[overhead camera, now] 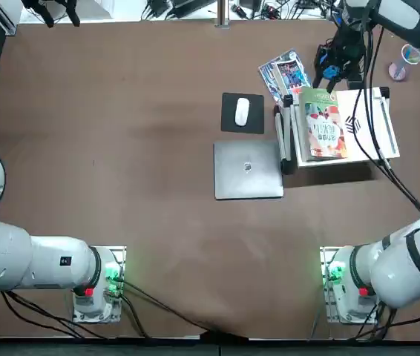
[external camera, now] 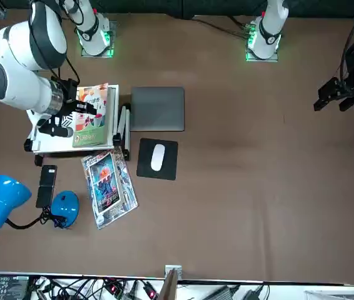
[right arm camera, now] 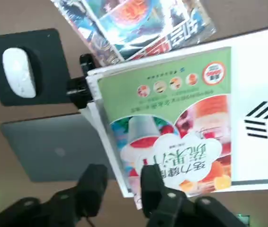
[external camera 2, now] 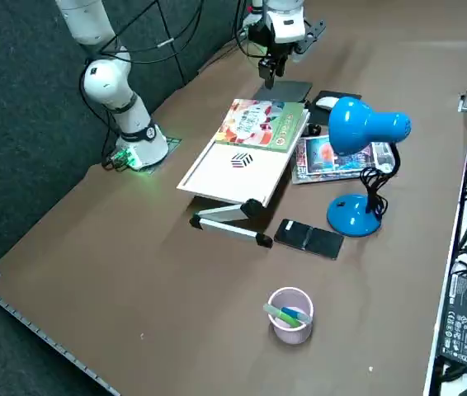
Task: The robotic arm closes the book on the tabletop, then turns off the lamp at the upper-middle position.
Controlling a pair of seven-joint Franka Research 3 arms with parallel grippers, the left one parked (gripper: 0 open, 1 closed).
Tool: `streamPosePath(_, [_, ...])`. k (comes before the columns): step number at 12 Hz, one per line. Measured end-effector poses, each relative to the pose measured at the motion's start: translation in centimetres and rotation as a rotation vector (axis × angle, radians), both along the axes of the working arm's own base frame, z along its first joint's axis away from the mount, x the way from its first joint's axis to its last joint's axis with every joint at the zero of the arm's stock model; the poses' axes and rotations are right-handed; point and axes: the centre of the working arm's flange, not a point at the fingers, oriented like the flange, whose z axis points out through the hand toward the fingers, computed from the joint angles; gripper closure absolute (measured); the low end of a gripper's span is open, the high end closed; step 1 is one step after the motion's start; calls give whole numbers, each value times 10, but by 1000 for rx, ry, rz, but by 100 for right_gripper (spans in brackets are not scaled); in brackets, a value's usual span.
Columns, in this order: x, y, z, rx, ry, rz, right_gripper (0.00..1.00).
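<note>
The book (overhead camera: 323, 122) lies closed, green and red-orange cover up, on a white tilted stand (external camera 2: 233, 169). It also shows in the front view (external camera: 92, 115) and fills the right wrist view (right arm camera: 172, 123). My right gripper (right arm camera: 123, 172) hovers above the book's near edge, beside the laptop, and stands open by a narrow gap with nothing between the fingers. It hangs high over the table (external camera 2: 268, 76) (external camera: 70, 120). The lamp, with its round blue base (external camera 2: 353, 216) and blue head (external camera 2: 365, 124), stands beyond the stand, apart from the gripper (external camera: 66, 208).
A glossy magazine (overhead camera: 286, 74) lies beside the lamp. A grey laptop (overhead camera: 247, 169) and a mouse (overhead camera: 242, 111) on its black pad sit left of the stand. A black phone (external camera 2: 309, 238) and a pinkish cup (external camera 2: 290, 313) are near the lamp.
</note>
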Motion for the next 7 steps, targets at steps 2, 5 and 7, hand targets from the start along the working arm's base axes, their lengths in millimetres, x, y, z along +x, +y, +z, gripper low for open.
streamPosePath(2, [0,-3,-11,-37,-13,-33,71])
streamPosePath(5, [-8,9,-40,-97,-23,-75,86])
streamPosePath(7, [-17,21,-60,-124,-31,-86,95])
